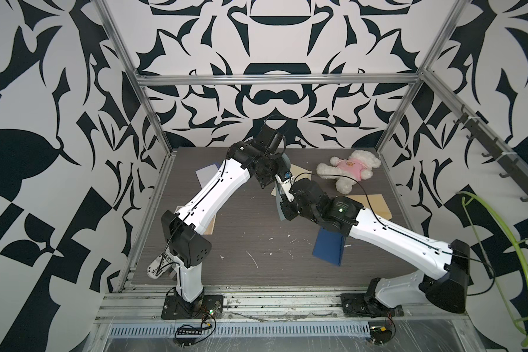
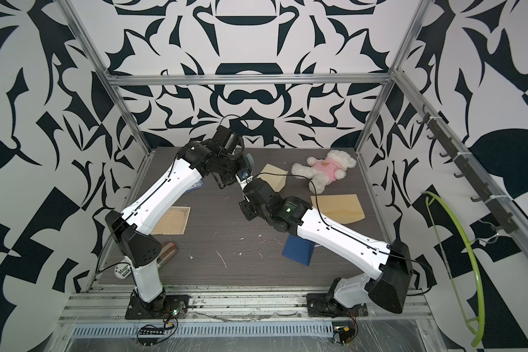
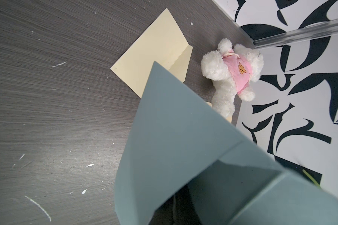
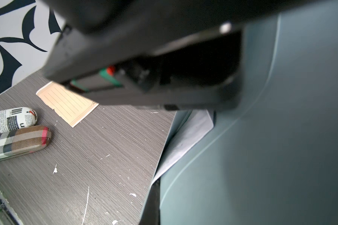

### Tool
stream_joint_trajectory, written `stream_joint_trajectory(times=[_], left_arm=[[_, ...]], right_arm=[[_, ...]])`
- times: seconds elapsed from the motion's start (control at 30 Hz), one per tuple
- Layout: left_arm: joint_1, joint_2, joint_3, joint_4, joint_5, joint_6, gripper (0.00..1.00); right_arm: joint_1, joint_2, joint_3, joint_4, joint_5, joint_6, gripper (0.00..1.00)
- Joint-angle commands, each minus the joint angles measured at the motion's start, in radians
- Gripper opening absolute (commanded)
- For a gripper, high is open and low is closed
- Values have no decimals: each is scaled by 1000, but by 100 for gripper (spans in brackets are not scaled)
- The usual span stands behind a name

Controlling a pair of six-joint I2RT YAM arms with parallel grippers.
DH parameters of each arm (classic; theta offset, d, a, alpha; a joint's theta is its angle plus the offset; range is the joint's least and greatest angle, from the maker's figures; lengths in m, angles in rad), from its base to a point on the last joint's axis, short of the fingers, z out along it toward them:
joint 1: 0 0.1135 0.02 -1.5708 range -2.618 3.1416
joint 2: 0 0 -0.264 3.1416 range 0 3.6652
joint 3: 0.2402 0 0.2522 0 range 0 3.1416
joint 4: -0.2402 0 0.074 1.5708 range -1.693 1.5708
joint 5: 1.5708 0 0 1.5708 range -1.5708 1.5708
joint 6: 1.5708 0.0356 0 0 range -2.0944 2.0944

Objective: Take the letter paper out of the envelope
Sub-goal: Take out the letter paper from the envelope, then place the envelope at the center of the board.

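Item under inspection: grey-blue envelope [image 3: 174,126]. It is held clear of the surface [image 1: 256,243] and standing on edge, near the plush bear [image 1: 348,169] on that toy's left-arm side. In a top view only a narrow strip of it shows between the two wrists.

Left pincer [image 3: 175,208]: pressed together on the envelope. The flap stands open and the dark fingers show at the mouth of the pocket.

Right pincer [image 4: 153,206]: pressed together at the envelope's edge. The right wrist view does not show whether it nips the envelope wall or the sheet inside.

Letter paper [image 4: 183,142]: white, still lodged in the envelope, with one corner and an edge showing between the grey layers — not free of the pocket.

Other items, placed from the bear:
- Cream folded card [image 3: 154,54]: flat on the surface, just beside the bear, between it and the raised envelope.
- Tan envelope [image 1: 369,204]: flat, near the bear on the side towards the arm bases, partly under the right forearm.
- Dark blue booklet [image 1: 329,247]: farther from the bear on that same side, partly under the right forearm.
- Lined note sheet [image 4: 66,105]: well apart from the bear, by the left arm.
- Plaid case [image 4: 18,144] and newsprint case [image 4: 8,120]: touching side by side — the items farthest from the bear, beyond the lined sheet.
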State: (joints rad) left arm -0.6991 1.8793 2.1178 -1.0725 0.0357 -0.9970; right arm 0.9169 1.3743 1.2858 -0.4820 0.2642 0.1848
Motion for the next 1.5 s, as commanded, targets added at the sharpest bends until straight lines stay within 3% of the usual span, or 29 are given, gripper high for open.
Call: stream_joint_trajectory(times=[0.0, 0.6, 0.87, 1.1, 1.47], left_arm=[[-2, -9, 79, -80, 14, 71, 0], [0, 9, 134, -80, 42, 50, 0], [8, -19, 223, -72, 28, 40, 0], [28, -132, 103, 82, -6, 52, 0], [53, -318, -292, 311, 25, 90, 0]], right_arm=[[-48, -9, -17, -169, 4, 67, 0], [-79, 18, -20, -188, -14, 82, 0], [-161, -2, -52, -193, -135, 173, 0], [-197, -85, -119, -192, -184, 343, 0], [-266, -361, -455, -55, -212, 891, 0]])
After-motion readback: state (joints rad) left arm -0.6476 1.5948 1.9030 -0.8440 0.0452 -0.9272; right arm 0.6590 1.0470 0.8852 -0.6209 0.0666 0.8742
